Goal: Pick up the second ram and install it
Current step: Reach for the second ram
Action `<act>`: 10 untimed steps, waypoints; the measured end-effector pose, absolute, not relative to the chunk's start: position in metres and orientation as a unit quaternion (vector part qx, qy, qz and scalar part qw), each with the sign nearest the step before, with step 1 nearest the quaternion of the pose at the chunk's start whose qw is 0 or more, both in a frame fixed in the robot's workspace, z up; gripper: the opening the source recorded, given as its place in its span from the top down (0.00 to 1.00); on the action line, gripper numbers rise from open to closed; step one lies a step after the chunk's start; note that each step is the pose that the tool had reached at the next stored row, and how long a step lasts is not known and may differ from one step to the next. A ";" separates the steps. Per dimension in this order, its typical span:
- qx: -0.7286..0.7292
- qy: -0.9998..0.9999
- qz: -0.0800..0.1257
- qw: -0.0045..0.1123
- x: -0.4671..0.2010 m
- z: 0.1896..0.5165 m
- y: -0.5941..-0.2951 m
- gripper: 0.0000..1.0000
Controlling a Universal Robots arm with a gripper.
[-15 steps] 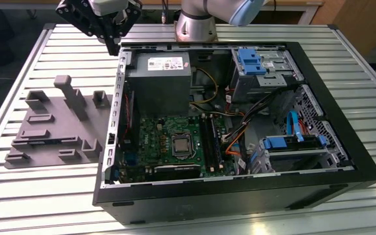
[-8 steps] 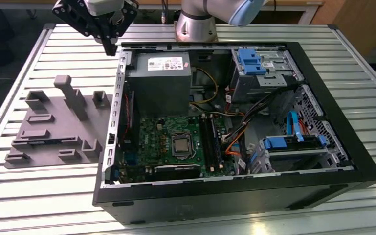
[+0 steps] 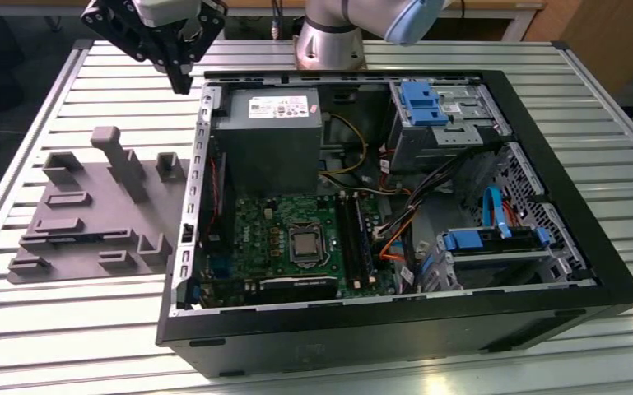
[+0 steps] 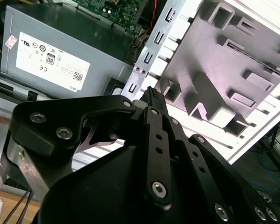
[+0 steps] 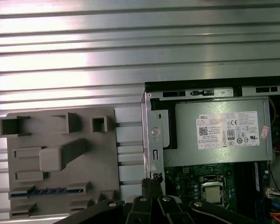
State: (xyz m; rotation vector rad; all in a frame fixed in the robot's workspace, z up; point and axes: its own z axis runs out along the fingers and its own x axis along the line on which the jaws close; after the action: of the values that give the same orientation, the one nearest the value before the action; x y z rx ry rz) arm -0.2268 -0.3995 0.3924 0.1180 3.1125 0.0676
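The second ram (image 5: 44, 190) shows in the first wrist view as a thin dark strip with bluish glints, standing on edge in a slot of the grey fixture (image 5: 60, 154). My gripper (image 3: 180, 81) hangs above the table at the far corner of the open computer case (image 3: 404, 321), between the fixture (image 3: 96, 206) and the case wall. Its fingers (image 5: 151, 179) are pressed together with nothing between them, as the second wrist view (image 4: 151, 95) also shows. The gripper is well apart from the ram. The long black memory sockets (image 3: 351, 239) lie on the green motherboard.
The grey power supply (image 3: 267, 136) fills the case's far corner close to the gripper. A tall post (image 3: 118, 160) rises from the fixture. Blue drive brackets (image 3: 421, 103) and cables sit on the exterior view's right. The slatted metal table (image 3: 75, 329) surrounds everything.
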 end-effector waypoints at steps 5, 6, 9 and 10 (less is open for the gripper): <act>0.038 0.999 0.022 0.013 -0.231 0.392 -0.399 0.89; 0.038 0.999 0.022 0.013 -0.232 0.392 -0.399 0.89; 0.038 0.999 0.022 0.013 -0.233 0.392 -0.399 0.89; 0.038 0.999 0.022 0.013 -0.234 0.392 -0.399 0.89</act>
State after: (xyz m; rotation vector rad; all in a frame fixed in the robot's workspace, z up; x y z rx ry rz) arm -0.2341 -0.3995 0.3922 0.1179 3.1125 0.0677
